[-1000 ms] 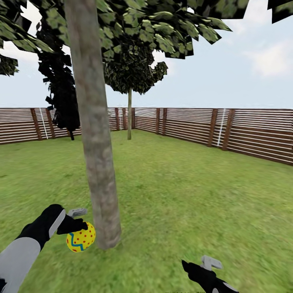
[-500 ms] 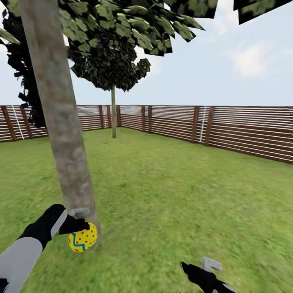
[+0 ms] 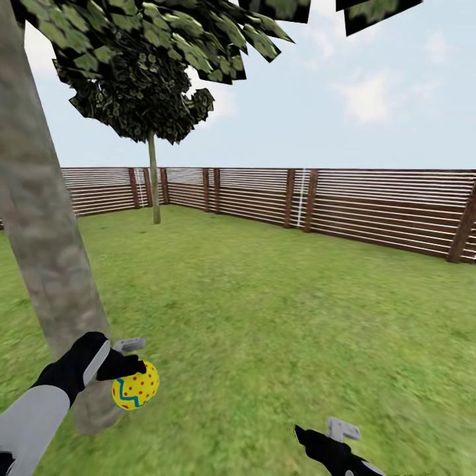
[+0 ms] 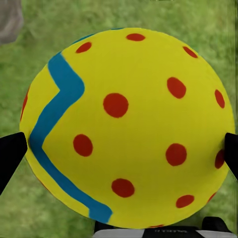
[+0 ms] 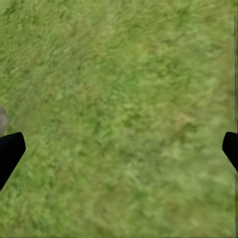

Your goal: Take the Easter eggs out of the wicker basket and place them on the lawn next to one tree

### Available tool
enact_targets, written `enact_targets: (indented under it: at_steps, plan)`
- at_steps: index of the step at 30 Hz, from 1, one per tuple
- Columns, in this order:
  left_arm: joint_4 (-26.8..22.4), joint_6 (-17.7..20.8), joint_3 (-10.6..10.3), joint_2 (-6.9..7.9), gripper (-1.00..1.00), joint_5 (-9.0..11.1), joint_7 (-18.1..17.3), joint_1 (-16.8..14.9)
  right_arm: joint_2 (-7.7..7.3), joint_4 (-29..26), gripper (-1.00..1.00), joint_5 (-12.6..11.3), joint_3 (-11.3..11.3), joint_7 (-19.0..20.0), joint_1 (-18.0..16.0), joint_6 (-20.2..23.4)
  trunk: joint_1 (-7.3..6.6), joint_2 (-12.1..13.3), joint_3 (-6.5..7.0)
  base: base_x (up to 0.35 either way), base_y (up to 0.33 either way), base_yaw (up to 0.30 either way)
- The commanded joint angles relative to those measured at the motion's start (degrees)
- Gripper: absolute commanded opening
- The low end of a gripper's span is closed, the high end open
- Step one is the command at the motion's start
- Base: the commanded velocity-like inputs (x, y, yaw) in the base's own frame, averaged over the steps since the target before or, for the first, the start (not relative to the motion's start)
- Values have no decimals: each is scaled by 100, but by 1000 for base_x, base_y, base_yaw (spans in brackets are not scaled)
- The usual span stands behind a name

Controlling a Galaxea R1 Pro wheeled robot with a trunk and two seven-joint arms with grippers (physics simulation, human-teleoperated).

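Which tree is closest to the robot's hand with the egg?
The thick grey-brown trunk right beside the left tool holding the yellow egg. The other tree is thin and stands far back by the fence.

- Lawn [image 3: 277,317]: mottled green grass, flat, running back to a brown slatted fence [image 3: 370,208].
- Rooted in it: thick grey-brown tree [image 3: 46,264] nearby; thinner tree [image 3: 154,185] near the fence.
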Motion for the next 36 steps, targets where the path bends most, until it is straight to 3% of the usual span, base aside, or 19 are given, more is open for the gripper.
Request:
enact_targets:
  at_steps: [1, 12, 20, 27, 36]
  plan:
    - [-6, 20, -31, 9, -100, 25, 2, -5, 6, -5, 100, -16, -20, 29, -6, 32, 3, -6, -15, 214, -199, -231]
    - [-3, 20, -39, 17, -100, 34, 2, -5, 6, 4, 100, -16, -20, 29, -5, 32, 3, -6, -74, 264, -69, -194]
    - [-7, 20, -39, 13, -100, 34, 15, -5, 6, 4, 100, -16, -20, 29, -1, 32, 3, -6, -78, 172, -106, -16]
    - [-12, 20, -23, -3, -100, 42, 313, -5, 6, 4, 100, -16, -13, 32, -1, 32, 3, -6, -78, 217, -111, 0]
    - [-38, 20, -22, -27, -100, 49, 325, -5, 6, 4, 100, -16, -14, 31, 0, 32, 3, -6, -78, 84, -77, 0]
